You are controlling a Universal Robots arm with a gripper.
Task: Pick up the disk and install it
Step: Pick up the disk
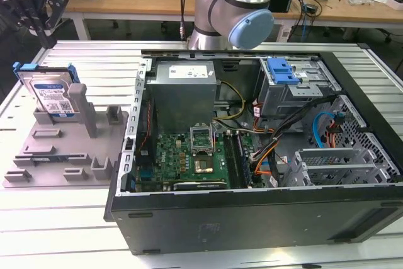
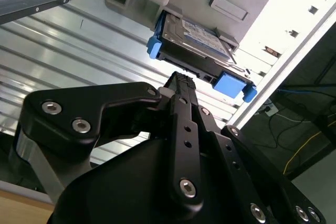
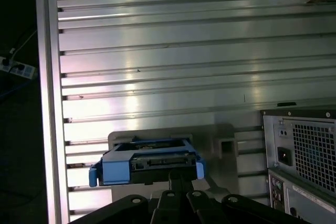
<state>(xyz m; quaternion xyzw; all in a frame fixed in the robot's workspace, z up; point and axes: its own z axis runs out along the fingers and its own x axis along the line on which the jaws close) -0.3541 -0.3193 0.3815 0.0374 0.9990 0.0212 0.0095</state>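
Note:
The disk, silver-grey with a white-and-blue label and a blue frame, stands on edge in a slot of the grey holder on the exterior view's left. My black gripper hovers above and behind it, apart from it. In the second wrist view the gripper points at the disk, a short gap away. The first wrist view has the disk's connector edge just beyond the gripper. The fingers look shut with nothing between them.
An open computer case lies on the ribbed aluminium table, to the holder's right. Inside are a grey power supply, a green motherboard, loose cables and a metal drive cage with a blue latch. The arm's base stands behind the case.

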